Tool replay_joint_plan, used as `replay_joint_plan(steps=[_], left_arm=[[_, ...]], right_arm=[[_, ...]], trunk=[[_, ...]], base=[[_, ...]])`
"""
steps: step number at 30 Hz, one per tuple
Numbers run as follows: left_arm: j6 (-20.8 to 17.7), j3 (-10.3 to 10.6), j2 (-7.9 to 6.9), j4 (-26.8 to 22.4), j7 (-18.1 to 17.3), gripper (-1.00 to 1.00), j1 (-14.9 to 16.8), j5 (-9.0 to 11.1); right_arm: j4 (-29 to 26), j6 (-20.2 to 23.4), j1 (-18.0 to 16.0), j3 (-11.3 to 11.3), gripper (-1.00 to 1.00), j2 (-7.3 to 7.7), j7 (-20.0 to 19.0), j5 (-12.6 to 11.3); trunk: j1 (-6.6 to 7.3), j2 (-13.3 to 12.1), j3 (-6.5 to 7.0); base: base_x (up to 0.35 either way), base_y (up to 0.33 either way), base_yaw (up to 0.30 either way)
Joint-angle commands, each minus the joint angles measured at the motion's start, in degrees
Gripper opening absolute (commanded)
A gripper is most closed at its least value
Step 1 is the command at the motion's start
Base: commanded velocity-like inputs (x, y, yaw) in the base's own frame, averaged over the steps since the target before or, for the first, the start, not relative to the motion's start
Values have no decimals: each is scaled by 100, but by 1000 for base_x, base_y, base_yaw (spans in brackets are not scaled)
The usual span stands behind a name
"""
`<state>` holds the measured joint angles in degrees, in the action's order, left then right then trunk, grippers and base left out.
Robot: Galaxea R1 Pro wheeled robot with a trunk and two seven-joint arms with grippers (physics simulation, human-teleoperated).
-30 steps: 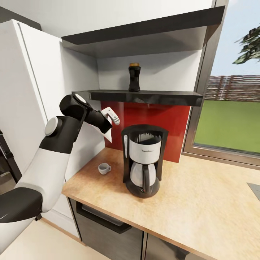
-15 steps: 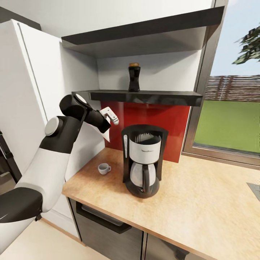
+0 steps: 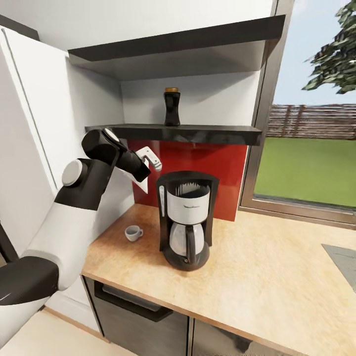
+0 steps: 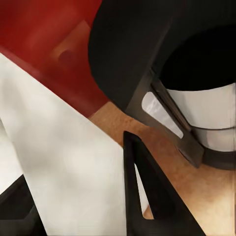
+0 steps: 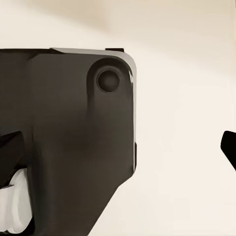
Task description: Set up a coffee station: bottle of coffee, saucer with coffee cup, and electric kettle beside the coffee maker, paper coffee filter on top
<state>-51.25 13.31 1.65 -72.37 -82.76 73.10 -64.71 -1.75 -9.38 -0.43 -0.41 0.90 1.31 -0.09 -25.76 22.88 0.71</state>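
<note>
You have one coffee maker [image 3: 186, 220] and one cup [image 3: 132, 233] on the countertop [image 3: 267, 282], one bottle [image 3: 171, 107] on the shelf [image 3: 198, 133]. Your left gripper [image 3: 143, 180] is clamped on one white filter [image 4: 69, 167]; I cannot tell the right gripper's state.

The light wood-grain tabletop [image 3: 257, 277] carries the coffee maker [image 3: 187, 220], just below and beside the left tool [image 3: 148, 160], and the small white coffee cup [image 3: 132, 233] beneath that tool. Above the tool, the black kitchen shelf [image 3: 212, 133] holds the bottle of coffee [image 3: 171, 107].
</note>
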Motion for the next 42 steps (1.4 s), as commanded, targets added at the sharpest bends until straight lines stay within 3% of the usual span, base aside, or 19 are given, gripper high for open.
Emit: replay_joint_plan(steps=[1, 24, 30, 33, 39, 42], left_arm=[[-52, 6, 1, -5, -56, -100, 2, -59], [-95, 21, 10, -277, -56, -100, 34, -68], [-84, 36, 4, -278, -56, -100, 19, -76], [-65, 48, 7, -278, -56, -100, 8, -206], [-37, 44, 10, -278, -108, -100, -6, -861], [-35, 42, 11, -278, -113, -100, -7, -895]], right_arm=[[8, -20, -6, -5, 100, 0, 10, -4], [8, -20, -4, -3, 100, -27, 16, -9], [8, -24, -5, 14, 100, -40, 13, 3], [8, -27, -7, 26, 100, -44, 11, 14], [8, -28, -8, 32, 100, -46, 2, 19], [8, -28, -7, 32, 100, -46, 1, 19]], trunk=[[-2, 4, -2], [-2, 4, -2], [-2, 4, -2], [-2, 4, -2], [-2, 4, -2], [-2, 4, -2]], base=[[0, 0, -290], [0, 0, -299], [0, 0, -113], [0, 0, -15], [0, 0, -3], [0, 0, 0]])
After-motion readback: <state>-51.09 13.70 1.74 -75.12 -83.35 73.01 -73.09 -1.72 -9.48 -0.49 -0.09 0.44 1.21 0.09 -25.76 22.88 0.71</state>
